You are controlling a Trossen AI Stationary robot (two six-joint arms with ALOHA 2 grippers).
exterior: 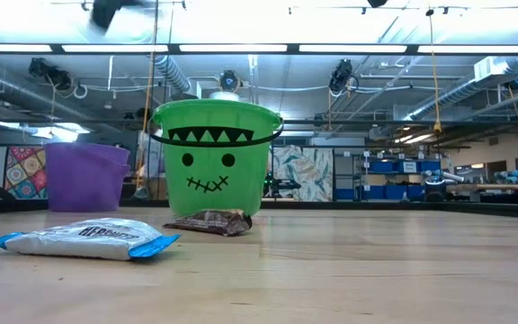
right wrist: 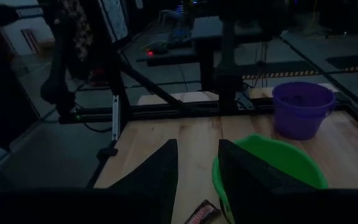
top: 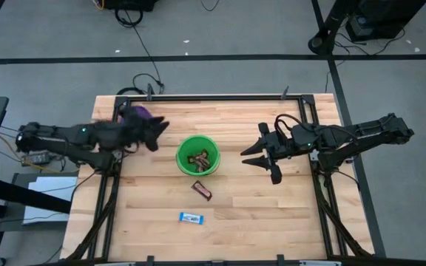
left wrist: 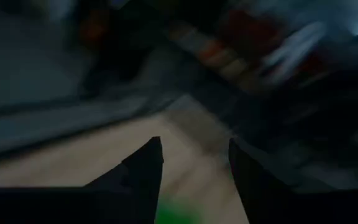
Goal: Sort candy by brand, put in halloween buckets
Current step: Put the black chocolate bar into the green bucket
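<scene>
Overhead view: you have two buckets, green bucket [top: 197, 155] between the spread left gripper [top: 156, 133] and spread right gripper [top: 261, 164], purple bucket [top: 137, 114] beside the left one. Low view: one blue-white candy [exterior: 84, 238], one brown candy [exterior: 210, 222] lie loose.

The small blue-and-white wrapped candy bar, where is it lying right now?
The blue-and-white wrapped candy bar lies on the wooden table, toward its front edge in the high view, just beyond the dark brown wrapped bar from the bright green plastic bucket.

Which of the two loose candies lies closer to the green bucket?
The dark brown bar, just beside the green bucket; the blue-and-white bar lies farther off.
</scene>
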